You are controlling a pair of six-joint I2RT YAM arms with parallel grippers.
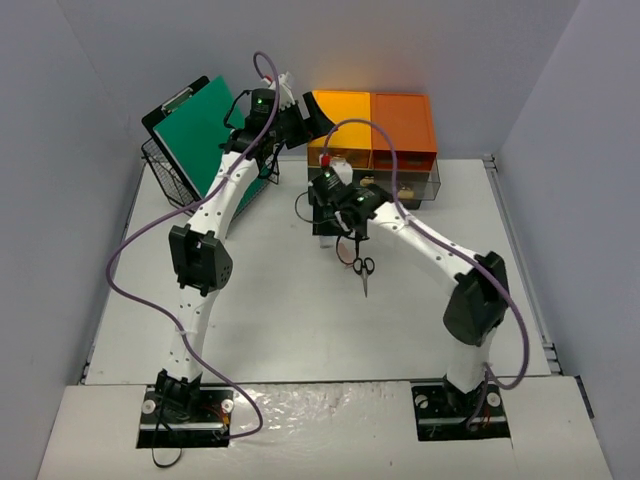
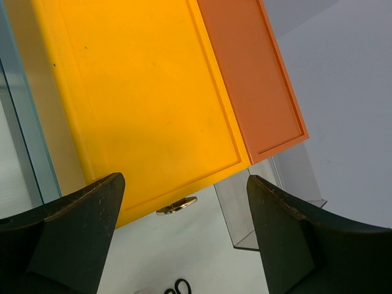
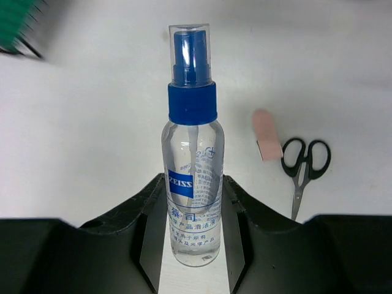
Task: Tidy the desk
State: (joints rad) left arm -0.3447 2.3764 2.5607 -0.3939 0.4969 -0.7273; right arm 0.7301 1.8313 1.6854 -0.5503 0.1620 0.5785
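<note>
My right gripper (image 3: 193, 205) is shut on a clear spray bottle (image 3: 193, 171) with a blue cap, its fingers (image 3: 150, 202) pressing the lower body on both sides. The bottle is held tilted over the white desk (image 1: 290, 320). From above, the right gripper (image 1: 328, 222) hangs over the middle of the desk, in front of the drawers. My left gripper (image 1: 318, 122) is open and empty, held high over the yellow drawer box (image 2: 141, 92). Its brass knob (image 2: 176, 206) shows between the fingers (image 2: 79, 226).
Black scissors (image 1: 363, 268) and a pink eraser (image 3: 267, 135) lie just right of the bottle. An orange box (image 1: 405, 120) sits beside the yellow one, over clear drawers (image 1: 415, 185). A green clipboard (image 1: 200, 130) leans in a wire basket (image 1: 165, 172) at the back left.
</note>
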